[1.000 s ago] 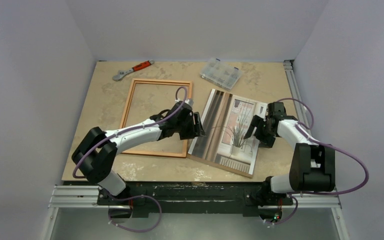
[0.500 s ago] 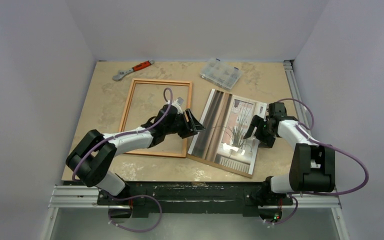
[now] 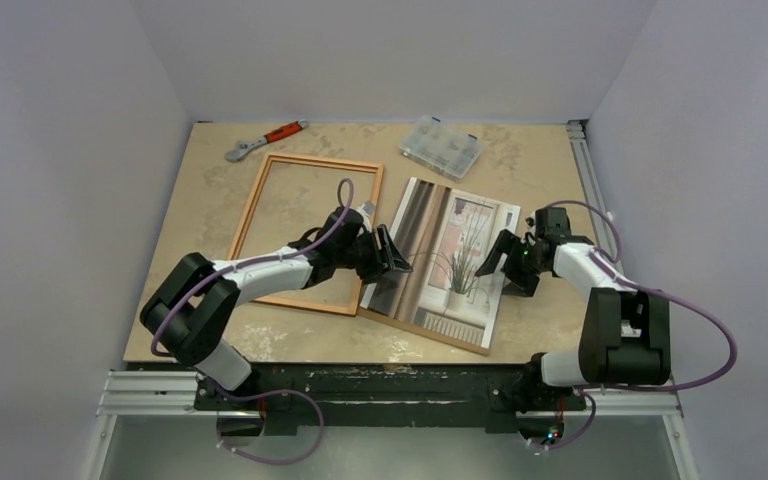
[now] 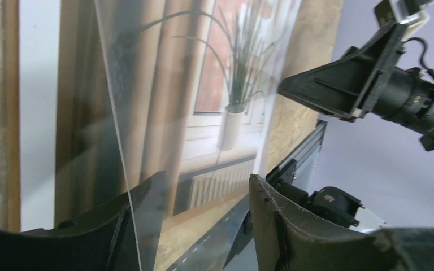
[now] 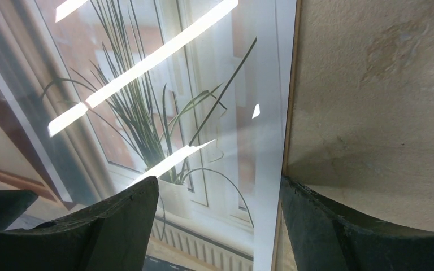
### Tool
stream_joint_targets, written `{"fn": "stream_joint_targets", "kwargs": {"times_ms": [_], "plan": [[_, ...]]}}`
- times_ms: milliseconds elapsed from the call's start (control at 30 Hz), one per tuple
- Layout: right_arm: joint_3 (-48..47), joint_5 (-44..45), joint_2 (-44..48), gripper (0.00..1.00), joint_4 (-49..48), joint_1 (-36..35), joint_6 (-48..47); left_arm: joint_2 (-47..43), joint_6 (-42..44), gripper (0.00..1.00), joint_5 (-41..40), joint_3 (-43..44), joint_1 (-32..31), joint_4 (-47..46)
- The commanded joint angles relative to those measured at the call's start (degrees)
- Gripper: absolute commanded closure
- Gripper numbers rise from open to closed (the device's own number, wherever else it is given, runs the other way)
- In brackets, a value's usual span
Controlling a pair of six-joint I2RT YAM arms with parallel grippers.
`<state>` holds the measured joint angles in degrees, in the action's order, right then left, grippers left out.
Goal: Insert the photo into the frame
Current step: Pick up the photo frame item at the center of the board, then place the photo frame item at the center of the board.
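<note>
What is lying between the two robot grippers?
The photo lies between the left gripper and the right gripper, picture side up; the top view shows it.

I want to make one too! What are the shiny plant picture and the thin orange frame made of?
The large rectangular plant photo looks like paper; bright light streaks reflect off the clear sheet over it. The thin orange rectangular frame looks like matte wood, though no grain shows.

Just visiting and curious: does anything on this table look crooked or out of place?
Yes. The large plant photo lies askew beside the thin orange wooden frame, not inside it; a brown board peeks out beneath its near side.
</note>
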<state>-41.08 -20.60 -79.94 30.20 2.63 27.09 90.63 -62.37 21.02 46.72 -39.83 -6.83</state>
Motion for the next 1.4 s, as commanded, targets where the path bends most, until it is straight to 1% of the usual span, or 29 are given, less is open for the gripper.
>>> {"fn": "stream_joint_targets", "kwargs": {"times_ms": [0, 33, 133, 233, 333, 567, 700, 733, 833, 1033, 1267, 1300, 1333, 1367], "plan": [[2.2, -3.6, -1.5, 0.22, 0.8, -1.1, 1.1, -3.6, 3.2, 0.5, -2.9, 1.7, 0.0, 5.4], [2.1, -3.6, -1.4, 0.22, 0.9, -1.1, 1.1, -3.9, 3.4, 0.51, -3.0, 1.8, 0.0, 5.5], [1.9, -3.4, -0.7, 0.22, 1.5, -1.1, 0.9, -4.8, 4.1, 0.62, -3.3, 2.3, 0.0, 6.1], [1.3, -2.8, 0.4, 0.22, 2.4, -1.1, 1.1, -6.4, 5.1, 0.7, -3.9, 2.9, 0.1, 6.7], [0.4, -2.1, 2.1, 0.22, 3.5, -1.1, 1.0, -8.1, 6.8, 0.8, -4.4, 4.1, 0.3, 10.7], [-2.7, 2.0, 5.7, 0.21, 7.9, -1.1, -0.1, -14.0, 9.6, 1.0, -4.9, 5.7, 2.2, 15.3], [-4.6, 3.2, 8.4, 0.2, 10.1, -1.1, -0.6, -18.5, 11.3, 1.0, -5.3, 5.6, 4.5, 18.0], [-5.0, 3.3, 9.1, 0.16, 10.5, -1.1, -0.8, -19.7, 11.7, 1.0, -5.4, 5.6, 5.2, 19.0], [-6.6, 3.2, 10.5, 0.08, 11.7, -1.0, -1.5, -23.4, 13.2, 1.0, -6.3, 5.3, 7.7, 22.8], [-8.7, 1.9, 11.8, 0.07, 12.9, -1.1, -2.4, -29.4, 17.6, 1.0, -7.2, 3.5, 15.8, 30.5], [-8.1, -0.8, 11.0, 0.06, 11.9, -1.7, -2.4, -31.5, 25.6, 1.0, -13.9, 2.1, 24.7, 42.4], [-7.9, -1.4, 10.8, 0.06, 11.6, -1.9, -2.4, -31.7, 26.7, 0.98, -15.2, 2.0, 25.5, 43.6], [-7.9, -1.8, 10.5, 0.06, 11.3, -2.1, -2.5, -31.8, 27.5, 0.91, -16.4, 2.0, 26.3, 44.8], [-8.0, -2.2, 10.4, 0.05, 11.1, -2.1, -2.6, -31.7, 28.6, 0.74, -17.6, 2.2, 26.9, 46.5]]}}
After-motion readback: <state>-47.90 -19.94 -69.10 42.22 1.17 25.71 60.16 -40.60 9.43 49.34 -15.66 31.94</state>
